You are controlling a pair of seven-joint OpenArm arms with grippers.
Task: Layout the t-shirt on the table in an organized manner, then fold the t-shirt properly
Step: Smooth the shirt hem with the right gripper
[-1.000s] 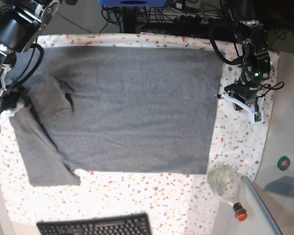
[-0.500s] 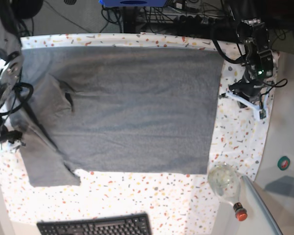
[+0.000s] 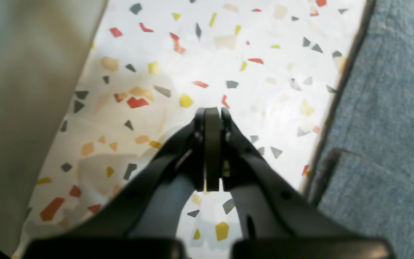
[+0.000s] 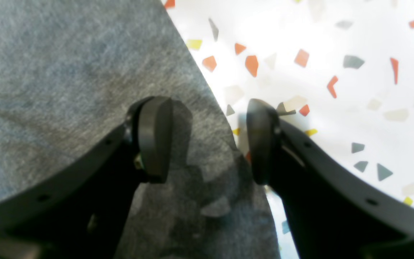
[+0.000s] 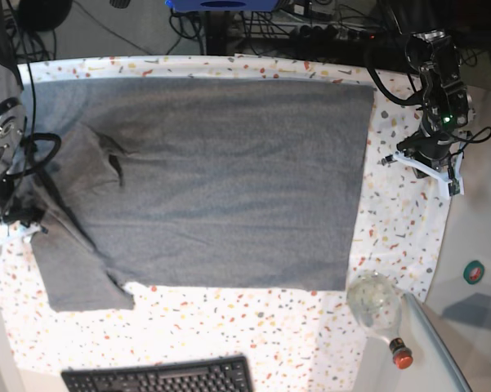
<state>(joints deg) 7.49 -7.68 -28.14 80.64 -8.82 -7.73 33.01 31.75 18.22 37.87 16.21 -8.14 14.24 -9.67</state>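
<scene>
T-shirt first: you have a large heather-grey knit lying mostly flat across the middle of the speckled worktop, its body smooth, with one sleeve and the neck region rumpled toward the base view's left side and a fold of cloth trailing down toward the near-left corner. Judge it light, soft and limp; it will drape and drag rather than hold shape, so you should take it by a hem or sleeve edge, pinching through a doubled layer where you can, and pull low along the surface. Next in size, the right arm stands at the base view's left edge, wrist tipped down over the sleeve's border; its right gripper has the fingers spread, one pad over grey cloth and the other over bare speckled cover, straddling the edge with nothing pinched. The left arm sits at the far right of the base view, clear of the garment; its left gripper points down at bare worktop just beside the shirt's straight edge, fingers pressed together and empty. Smallest items: a keyboard and a clear bottle along the near edge.
</scene>
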